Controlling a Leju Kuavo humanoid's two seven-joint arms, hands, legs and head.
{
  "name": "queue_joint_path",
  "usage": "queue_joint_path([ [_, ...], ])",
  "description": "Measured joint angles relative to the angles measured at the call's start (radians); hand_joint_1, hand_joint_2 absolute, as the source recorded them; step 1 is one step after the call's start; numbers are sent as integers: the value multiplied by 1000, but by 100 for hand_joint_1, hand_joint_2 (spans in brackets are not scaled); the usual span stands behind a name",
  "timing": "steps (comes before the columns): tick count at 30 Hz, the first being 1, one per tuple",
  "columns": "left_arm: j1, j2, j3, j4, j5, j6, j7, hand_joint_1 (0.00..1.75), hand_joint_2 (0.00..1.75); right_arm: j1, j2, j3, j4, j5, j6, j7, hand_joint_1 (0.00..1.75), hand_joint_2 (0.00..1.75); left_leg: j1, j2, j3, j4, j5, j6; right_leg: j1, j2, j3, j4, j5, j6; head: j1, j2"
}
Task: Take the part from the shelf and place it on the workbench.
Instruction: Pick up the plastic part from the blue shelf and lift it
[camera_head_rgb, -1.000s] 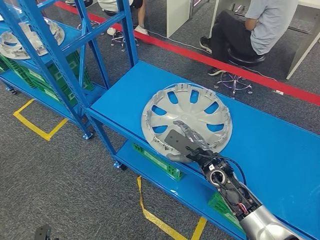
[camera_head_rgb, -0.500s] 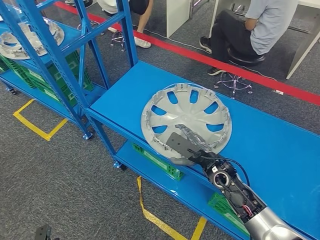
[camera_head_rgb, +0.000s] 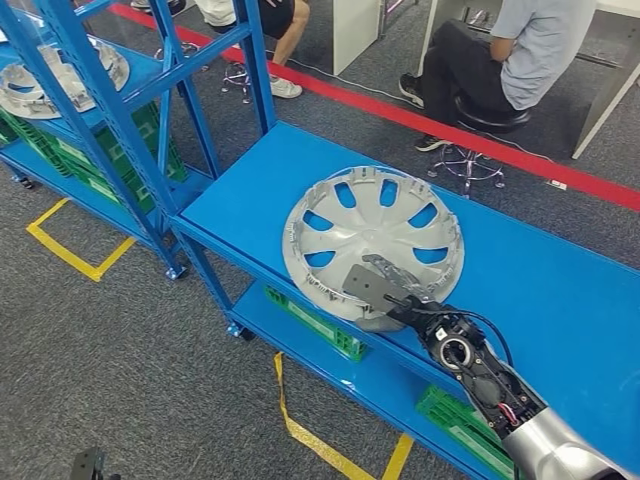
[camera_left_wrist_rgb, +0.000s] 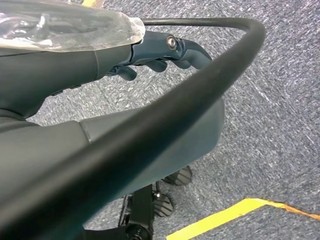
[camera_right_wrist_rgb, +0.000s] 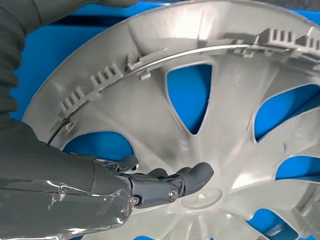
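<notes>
Hubcap (camera_head_rgb: 373, 237) near rim hidden under right hand (camera_head_rgb: 377, 288).

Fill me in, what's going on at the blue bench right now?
The right robot hand reaches over the near rim of the silver wheel cover, which lies flat on the blue workbench. Whether it grips the cover is unclear. The left robot hand hangs over the carpet, holding nothing. A person sits behind.

Right hand (camera_head_rgb: 375, 291) hides hubcap (camera_head_rgb: 377, 225) near rim.
</notes>
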Motion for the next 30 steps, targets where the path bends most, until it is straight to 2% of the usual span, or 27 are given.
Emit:
queue_joint_path([
  [30,-12,-2,0,0,-5,2,18,0,0,-84,-31,31,127,-45,51,-15,0,175,0,0,2,0,0,0,0,0,2,0,0,0,0,0],
])
